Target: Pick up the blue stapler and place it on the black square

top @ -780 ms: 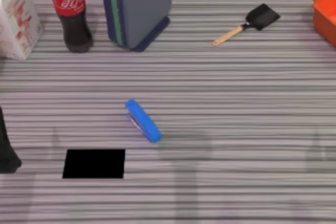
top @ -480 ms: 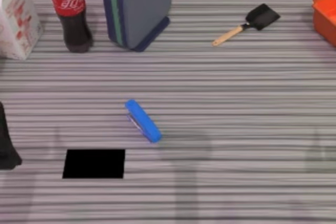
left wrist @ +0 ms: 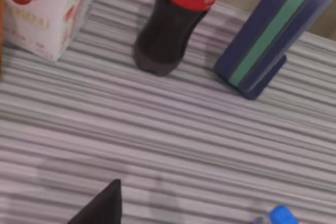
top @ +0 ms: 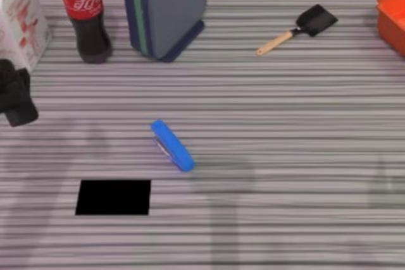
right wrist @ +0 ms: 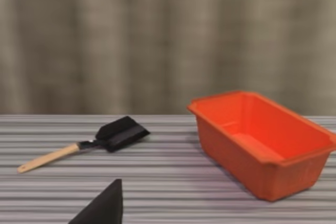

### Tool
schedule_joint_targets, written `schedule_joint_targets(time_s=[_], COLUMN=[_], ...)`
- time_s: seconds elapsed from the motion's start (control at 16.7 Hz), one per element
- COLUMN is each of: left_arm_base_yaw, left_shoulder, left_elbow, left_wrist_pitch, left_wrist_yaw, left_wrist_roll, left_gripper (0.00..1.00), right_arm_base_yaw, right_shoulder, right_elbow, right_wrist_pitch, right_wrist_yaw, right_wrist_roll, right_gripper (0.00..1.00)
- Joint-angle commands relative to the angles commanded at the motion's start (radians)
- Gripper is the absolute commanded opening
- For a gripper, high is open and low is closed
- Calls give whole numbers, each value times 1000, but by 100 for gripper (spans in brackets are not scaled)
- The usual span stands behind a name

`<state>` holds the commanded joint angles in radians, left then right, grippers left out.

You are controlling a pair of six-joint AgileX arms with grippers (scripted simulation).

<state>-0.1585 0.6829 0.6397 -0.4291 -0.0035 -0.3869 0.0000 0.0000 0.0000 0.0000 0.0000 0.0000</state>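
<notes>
A rendered test table, not a real room

The table (top: 285, 105) had a flat pattern of grey and violet stripes, and behind its far edge stood only a blurred beige wall (right wrist: 157, 35). Unrelated things stood near the far edge: a cola bottle (top: 85, 14), a white carton (top: 19, 20), an orange tub (right wrist: 260, 140).
</notes>
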Motion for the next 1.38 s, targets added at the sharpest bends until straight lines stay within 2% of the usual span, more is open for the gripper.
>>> schedule_joint_targets(time_s=[0.42, 0.78, 1.02, 1.38], left_arm_base_yaw=[-164, -276, -316, -324], left_shoulder=[814, 1311, 1497, 1531], left_elbow=[658, 1099, 1285, 1319], left_wrist_pitch=[-457, -755, -862, -882], left_wrist_yaw=[-4, -3, -4, -5], left_wrist_roll=[-380, -643, -747, -767], left_gripper=[100, 100, 100, 100], right_arm_base_yaw=[0, 0, 0, 0], right_shoulder=[0, 0, 0, 0], right_elbow=[0, 0, 0, 0], right_wrist_pitch=[0, 0, 0, 0], right_wrist_yaw=[0, 0, 0, 0], right_wrist_roll=[0, 0, 0, 0], right_gripper=[100, 100, 100, 100])
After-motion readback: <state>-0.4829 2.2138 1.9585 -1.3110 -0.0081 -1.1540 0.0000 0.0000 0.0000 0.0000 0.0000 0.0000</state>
